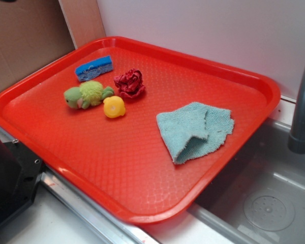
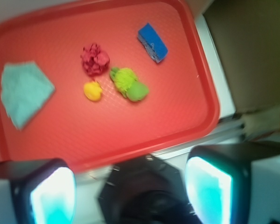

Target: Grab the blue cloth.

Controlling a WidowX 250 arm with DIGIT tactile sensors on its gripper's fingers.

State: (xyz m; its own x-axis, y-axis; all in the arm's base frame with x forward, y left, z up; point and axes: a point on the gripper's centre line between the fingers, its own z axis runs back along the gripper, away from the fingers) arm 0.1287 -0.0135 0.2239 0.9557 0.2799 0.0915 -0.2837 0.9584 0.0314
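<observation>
With its two fingers spread wide and empty, the gripper (image 2: 130,191) hangs high above the red plastic tray (image 1: 244,81), approach barely begun; next it should descend.

Both views are evenly and brightly lit, with only short, soft shadows beneath the toys. The exterior view is fairly sharp, with a mild sheen on the red tray (image 1: 142,203) near its 6 o'clock rim. The wrist view is blurred throughout; the claw (image 2: 130,186) fingers (image 2: 53,198) at 6 o'clock are out of focus and glow washed-out cyan-white.
</observation>
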